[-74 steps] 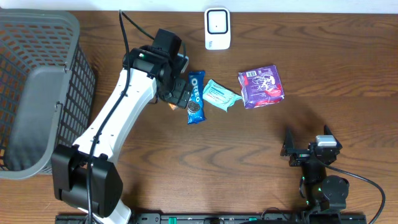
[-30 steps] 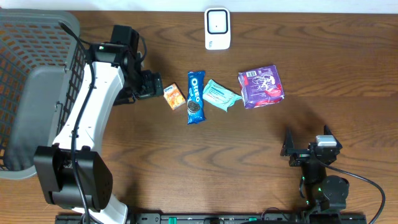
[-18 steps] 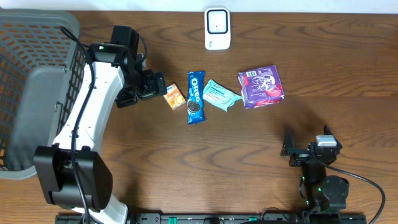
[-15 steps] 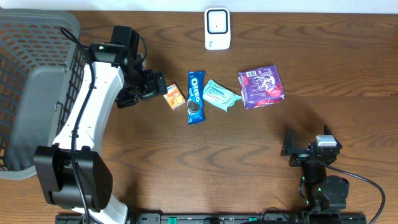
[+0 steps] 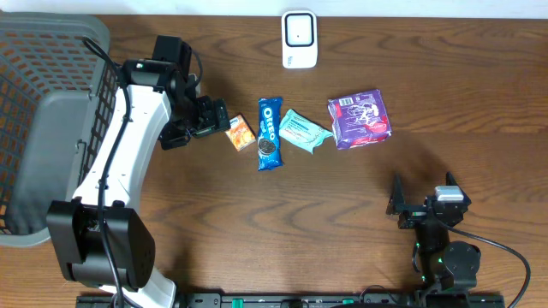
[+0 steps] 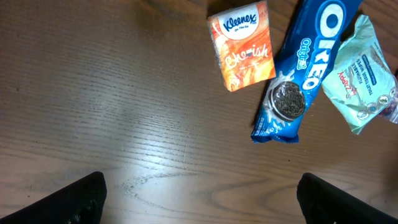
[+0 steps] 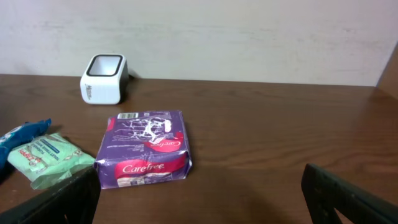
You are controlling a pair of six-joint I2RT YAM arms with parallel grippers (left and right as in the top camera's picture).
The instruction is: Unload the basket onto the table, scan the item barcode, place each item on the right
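1. The left gripper has its fingers spread wide and empty, just beside the orange tissue pack on the table.
2. The right gripper is also spread wide and holds nothing.

The left arm is white-shelled with black joints and black pincer.

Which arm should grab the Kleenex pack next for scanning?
Left. The left hand, open, hovers just beside the Kleenex pack. The right hand sits open near the table's front edge, well away, past the Carefree pack.
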